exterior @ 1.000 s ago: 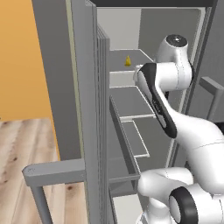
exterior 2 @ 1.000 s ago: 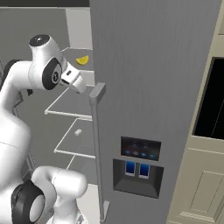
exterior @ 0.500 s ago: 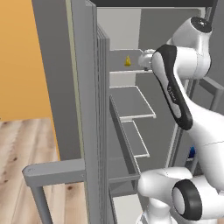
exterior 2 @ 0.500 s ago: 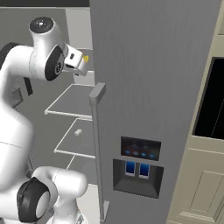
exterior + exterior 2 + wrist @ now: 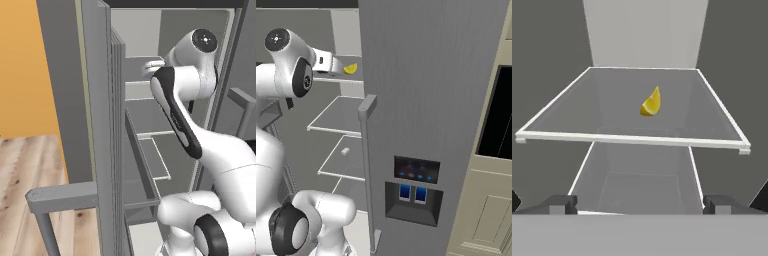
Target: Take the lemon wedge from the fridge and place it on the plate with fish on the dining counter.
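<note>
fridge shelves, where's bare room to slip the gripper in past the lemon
On the top glass shelf, the small yellow lemon wedge sits near the middle; bare glass lies to both sides and in front. The open gripper faces its white front edge.

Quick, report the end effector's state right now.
End effector: open and holding nothing; the lemon wedge lies on the fridge shelf ahead of it, untouched.
</note>
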{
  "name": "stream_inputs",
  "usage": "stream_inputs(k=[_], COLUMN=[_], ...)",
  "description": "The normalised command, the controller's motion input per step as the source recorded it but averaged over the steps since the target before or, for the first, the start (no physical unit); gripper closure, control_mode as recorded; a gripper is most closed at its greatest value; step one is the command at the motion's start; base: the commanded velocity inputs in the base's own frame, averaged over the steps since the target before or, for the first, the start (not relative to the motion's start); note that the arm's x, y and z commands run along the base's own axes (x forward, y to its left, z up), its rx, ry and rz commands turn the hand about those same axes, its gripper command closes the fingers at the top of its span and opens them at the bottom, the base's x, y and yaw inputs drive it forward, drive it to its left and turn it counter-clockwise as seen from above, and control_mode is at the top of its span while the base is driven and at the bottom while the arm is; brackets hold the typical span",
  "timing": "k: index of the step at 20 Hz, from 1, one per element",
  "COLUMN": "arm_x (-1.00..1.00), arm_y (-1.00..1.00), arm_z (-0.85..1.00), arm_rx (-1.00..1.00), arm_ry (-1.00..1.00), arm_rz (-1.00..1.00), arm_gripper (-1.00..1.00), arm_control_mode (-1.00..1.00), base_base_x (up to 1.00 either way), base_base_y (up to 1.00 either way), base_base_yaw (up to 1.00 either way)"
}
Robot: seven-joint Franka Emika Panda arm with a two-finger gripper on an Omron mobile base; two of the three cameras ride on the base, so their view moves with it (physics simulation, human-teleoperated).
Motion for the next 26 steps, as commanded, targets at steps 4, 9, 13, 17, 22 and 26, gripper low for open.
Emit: stream_inputs(k=[4, 9, 13, 17, 22, 26], arm_x=[0.18, 0.71, 0.9, 0.66, 0.33, 0.05], arm_y=[0.09, 0.0, 0.0, -0.01, -0.04, -0.03], arm_z=[0.0, 0.0, 0.0, -0.06, -0.16, -0.26], arm_rx=[-0.01, 0.0, 0.0, 0.0, 0.0, 0.0], arm_ry=[0.02, 0.02, 0.03, 0.04, 0.06, 0.12], arm_rz=[0.0, 0.0, 0.0, 0.0, -0.03, -0.09], arm_gripper=[-1.0, -1.0, -1.0, -1.0, -1.0, -1.0], arm_control_mode=[-1.0, -1.0, -1.0, -1.0, -1.0, -1.0], base_base_x=[0.0, 0.0, 0.0, 0.0, 0.0, 0.0], base_base_y=[0.0, 0.0, 0.0, 0.0, 0.0, 0.0], base_base_yaw=[0.0, 0.0, 0.0, 0.0, 0.0, 0.0])
